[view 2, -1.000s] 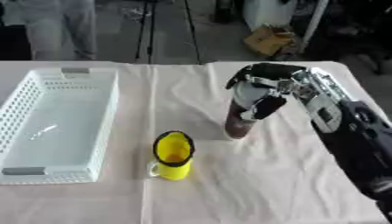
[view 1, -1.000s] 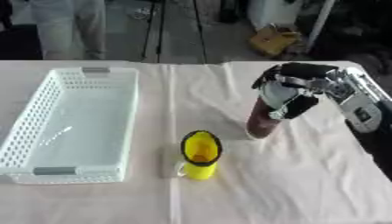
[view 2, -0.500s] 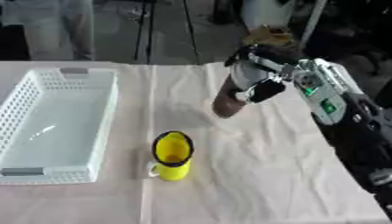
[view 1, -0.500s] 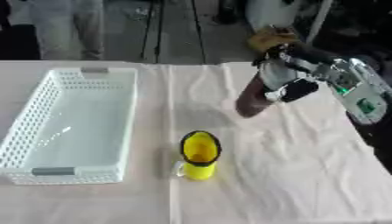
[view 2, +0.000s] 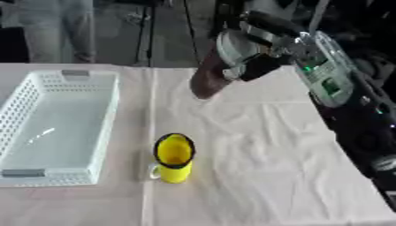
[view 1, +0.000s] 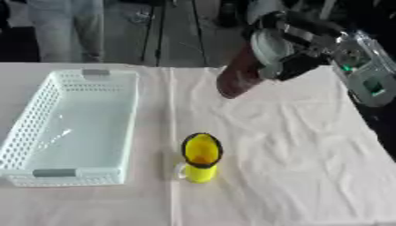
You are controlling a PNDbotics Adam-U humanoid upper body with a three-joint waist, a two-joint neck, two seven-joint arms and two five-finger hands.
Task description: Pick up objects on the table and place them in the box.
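A pale, creased cloth covers the surface, its folds running lengthwise near the middle. On the left part lies the white box, a long plastic basket with perforated walls, a smooth glossy floor and grey grips at its near and far ends; nothing lies in it. The right robot hand, black with silver parts, comes in from the upper right, its fingers curled round a dark brown cylinder. That cylinder is tilted, its lower end pointing down and to the left, and it hangs above the cloth near the far edge, apart from the box and to the right of the box's far corner. Nearer the camera, just right of the box's near end, a yellow mug stands upright on the cloth, with a dark rim, a rounded body and a small handle turned toward the box. Between cylinder and box only bare cloth shows. The left robot hand does not show.
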